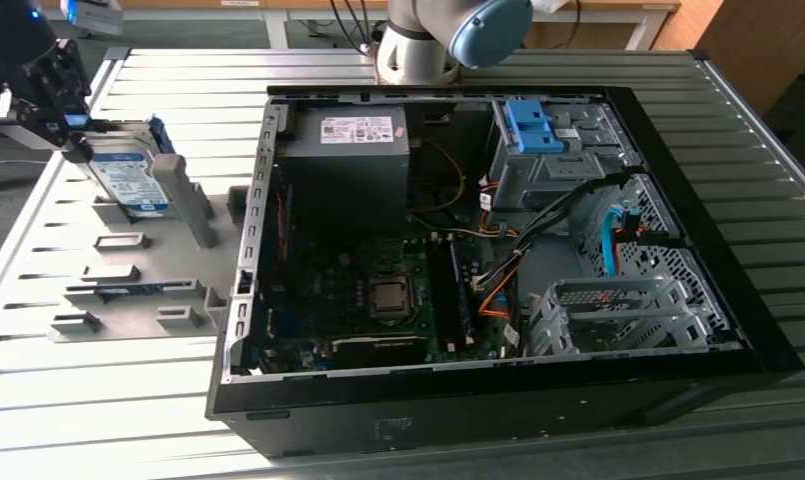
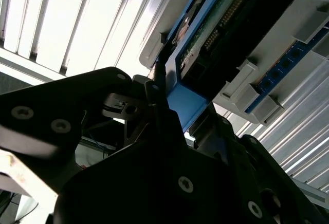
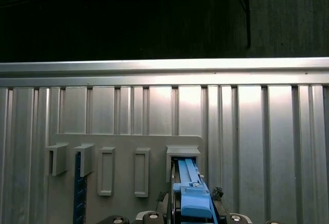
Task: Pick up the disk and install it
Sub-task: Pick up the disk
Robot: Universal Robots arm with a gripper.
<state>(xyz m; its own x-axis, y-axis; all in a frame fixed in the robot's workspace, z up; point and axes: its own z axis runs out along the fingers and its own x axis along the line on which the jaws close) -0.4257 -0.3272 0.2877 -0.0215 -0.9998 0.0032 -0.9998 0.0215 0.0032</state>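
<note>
Where disk (image 1: 125,176) stands — bright slatted table (image 1: 109,400).

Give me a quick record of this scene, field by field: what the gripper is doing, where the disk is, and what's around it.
table: ribbed metal
holder: grey slotted plate on the table, to the exterior view's left of the computer case
disk: standing on edge in a slot of the holder, not yet installed
gripper: fingers closed on the disk's blue carrier end
computer case: lying on its side, open, with motherboard and drive cage exposed
</note>
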